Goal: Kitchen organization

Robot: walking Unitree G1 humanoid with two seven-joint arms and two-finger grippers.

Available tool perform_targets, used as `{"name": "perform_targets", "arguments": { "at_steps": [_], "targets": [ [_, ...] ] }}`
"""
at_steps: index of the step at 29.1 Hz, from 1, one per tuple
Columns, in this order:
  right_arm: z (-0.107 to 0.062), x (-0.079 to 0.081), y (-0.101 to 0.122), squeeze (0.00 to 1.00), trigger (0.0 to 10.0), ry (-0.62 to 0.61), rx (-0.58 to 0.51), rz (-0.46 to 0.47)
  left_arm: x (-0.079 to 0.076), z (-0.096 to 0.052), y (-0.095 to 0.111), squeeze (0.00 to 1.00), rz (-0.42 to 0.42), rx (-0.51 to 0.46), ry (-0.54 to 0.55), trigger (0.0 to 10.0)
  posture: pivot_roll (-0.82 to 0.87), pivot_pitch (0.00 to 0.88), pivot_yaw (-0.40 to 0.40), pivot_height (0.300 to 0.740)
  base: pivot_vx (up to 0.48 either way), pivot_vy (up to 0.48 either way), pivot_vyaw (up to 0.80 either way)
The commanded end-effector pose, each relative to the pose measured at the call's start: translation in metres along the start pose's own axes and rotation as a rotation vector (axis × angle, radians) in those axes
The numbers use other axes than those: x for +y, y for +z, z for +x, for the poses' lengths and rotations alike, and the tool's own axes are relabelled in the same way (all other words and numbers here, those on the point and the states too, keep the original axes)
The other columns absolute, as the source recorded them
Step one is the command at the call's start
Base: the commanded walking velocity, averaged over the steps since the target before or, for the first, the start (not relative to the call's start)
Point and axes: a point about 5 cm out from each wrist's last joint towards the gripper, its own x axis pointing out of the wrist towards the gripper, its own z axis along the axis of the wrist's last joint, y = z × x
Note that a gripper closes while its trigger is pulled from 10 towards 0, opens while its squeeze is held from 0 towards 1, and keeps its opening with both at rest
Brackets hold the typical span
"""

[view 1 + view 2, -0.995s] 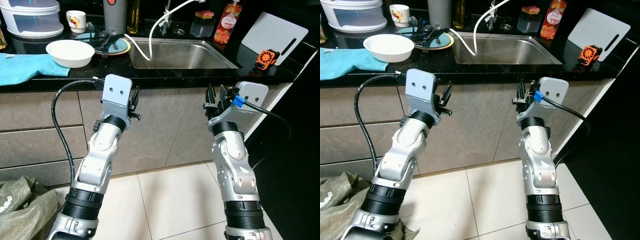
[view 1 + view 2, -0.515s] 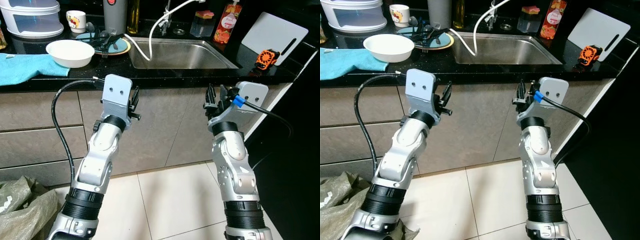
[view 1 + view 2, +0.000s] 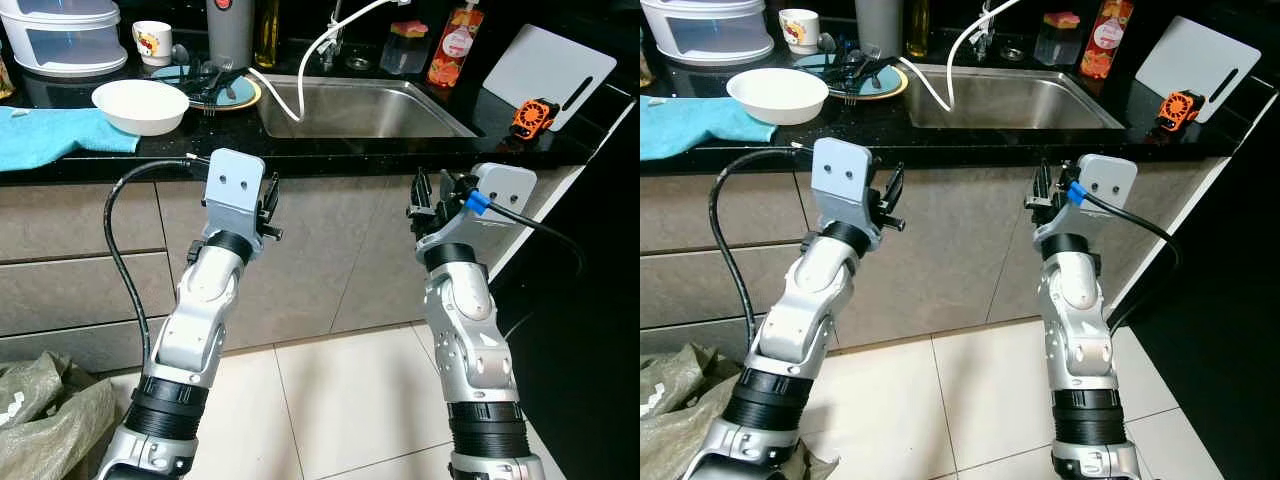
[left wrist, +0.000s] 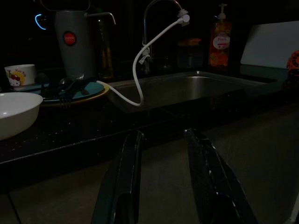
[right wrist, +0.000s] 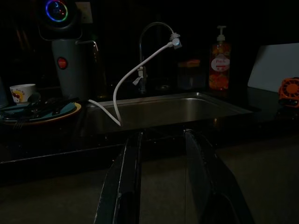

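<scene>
I stand before a black kitchen counter with a steel sink [image 3: 400,118]. On the counter to the left are a white bowl [image 3: 140,105], a teal plate [image 3: 243,94] holding dark cutlery, and a small printed mug [image 3: 152,42]. A white hose [image 3: 310,50] hangs from the tap into the sink. My left gripper [image 3: 268,205] is raised just below the counter edge, in front of the cabinet fronts, open and empty. My right gripper [image 3: 425,198] is held at the same height under the sink's right end, also open with nothing between its fingers [image 5: 128,186].
A blue cloth [image 3: 50,135] lies at the counter's left, with stacked white containers [image 3: 60,35] behind. A grey jug [image 3: 230,30], an orange soap bottle [image 3: 455,45], a white cutting board [image 3: 550,65] and an orange gadget [image 3: 533,115] line the counter. A green sack [image 3: 50,410] lies on the tiled floor.
</scene>
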Motion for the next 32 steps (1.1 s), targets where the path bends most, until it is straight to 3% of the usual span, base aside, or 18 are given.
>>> {"name": "perform_targets", "arguments": {
  "at_steps": [1, 32],
  "targets": [
    [-0.0014, -0.0042, -0.0029, 0.00, 10.0, -0.013, 0.014, -0.007, -0.0055, 0.0009, -0.0024, 0.00, -0.008, 0.012, -0.010, 10.0, 0.24, 0.000, -0.111, 0.740, 0.000, 0.000, 0.00],
    [0.0007, -0.0019, -0.0026, 0.00, 10.0, -0.001, 0.011, -0.006, -0.0047, 0.0007, -0.0033, 0.00, -0.002, 0.011, -0.009, 10.0, 0.25, 0.000, -0.116, 0.740, 0.000, 0.000, 0.00]
  ]
}}
